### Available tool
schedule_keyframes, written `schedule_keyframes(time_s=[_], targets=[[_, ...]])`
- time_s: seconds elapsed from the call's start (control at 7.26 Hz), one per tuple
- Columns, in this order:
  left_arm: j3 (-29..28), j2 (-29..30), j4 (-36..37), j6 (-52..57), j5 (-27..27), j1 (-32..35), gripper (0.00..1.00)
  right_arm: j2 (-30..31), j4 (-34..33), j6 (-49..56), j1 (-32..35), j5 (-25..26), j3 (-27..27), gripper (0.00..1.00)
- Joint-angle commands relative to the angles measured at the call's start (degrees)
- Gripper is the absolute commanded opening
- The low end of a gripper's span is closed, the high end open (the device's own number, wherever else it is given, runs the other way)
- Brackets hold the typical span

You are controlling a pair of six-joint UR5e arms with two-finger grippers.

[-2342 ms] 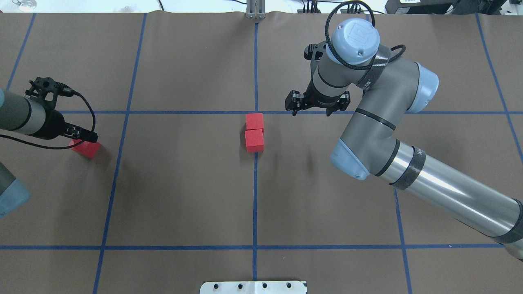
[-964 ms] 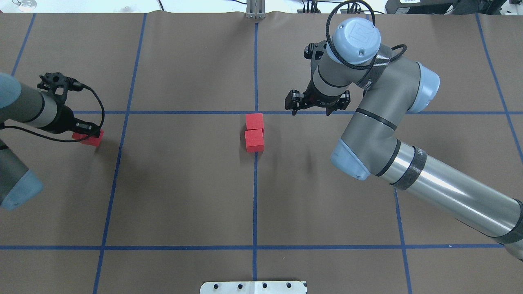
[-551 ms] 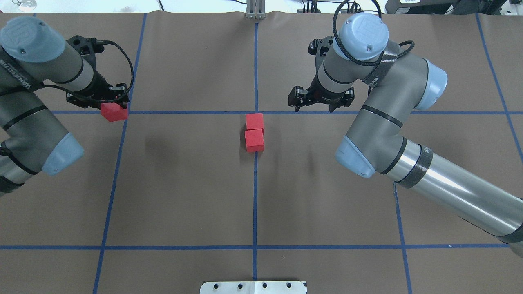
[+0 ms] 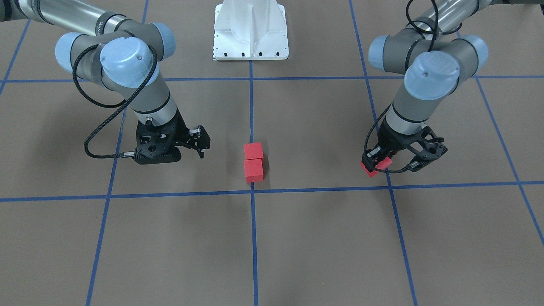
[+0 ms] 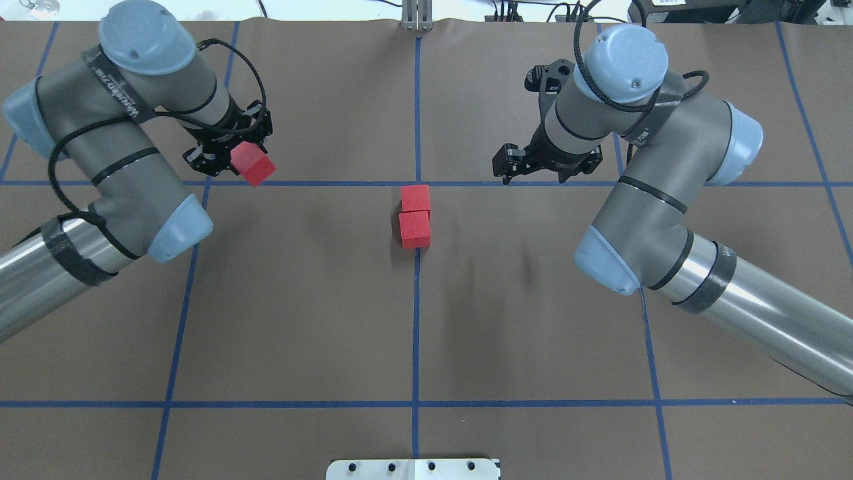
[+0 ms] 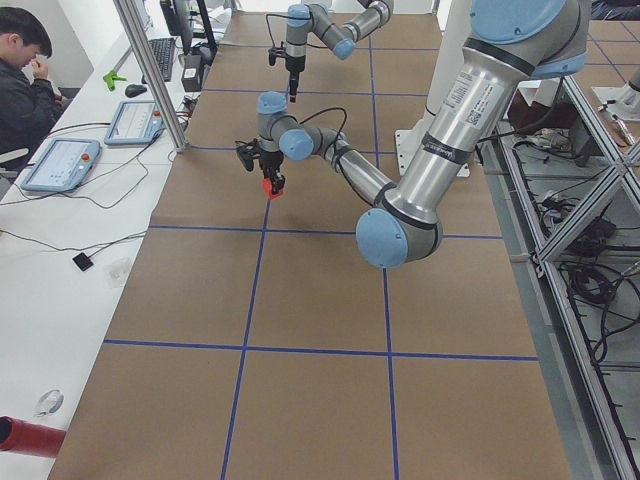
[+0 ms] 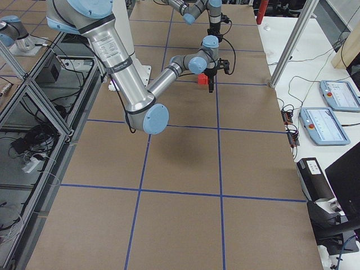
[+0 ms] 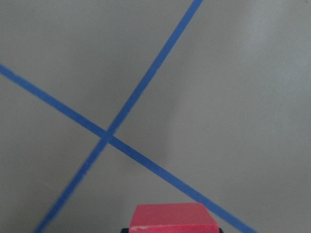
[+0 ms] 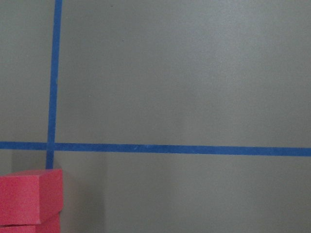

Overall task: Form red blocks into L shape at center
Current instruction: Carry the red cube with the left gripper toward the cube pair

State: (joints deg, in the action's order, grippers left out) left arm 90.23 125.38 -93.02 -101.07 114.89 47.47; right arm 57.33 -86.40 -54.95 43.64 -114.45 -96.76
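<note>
Block [image 5: 253, 165] inside L pincer [image 5: 242, 157] grip

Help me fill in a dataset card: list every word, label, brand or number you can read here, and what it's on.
Left arm, white lettering on a black band: too blurred to read.
Right arm, white lettering near the elbow: too blurred to read.
Red blocks: plain, no print.
Nothing else is legible.

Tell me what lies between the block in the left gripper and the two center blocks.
Nothing but bare brown surface crossed by a blue tape line between the held block and the center pair; the overhead view shows it.
</note>
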Motion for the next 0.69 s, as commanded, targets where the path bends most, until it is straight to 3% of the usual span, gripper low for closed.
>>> schedule_keyframes(time_s=[0.0,0.55], targets=[[-7.0,9.8,5.0,-20.3,-0.4,-2.7,0.0,4.1,0.1,9.6,3.2,-0.1,-1.2,0.99],[-22.0,19.8,6.2,-36.9,-0.3,-6.3,0.0,10.6,5.5,16.8,7.4,-6.1,-1.3,0.99]])
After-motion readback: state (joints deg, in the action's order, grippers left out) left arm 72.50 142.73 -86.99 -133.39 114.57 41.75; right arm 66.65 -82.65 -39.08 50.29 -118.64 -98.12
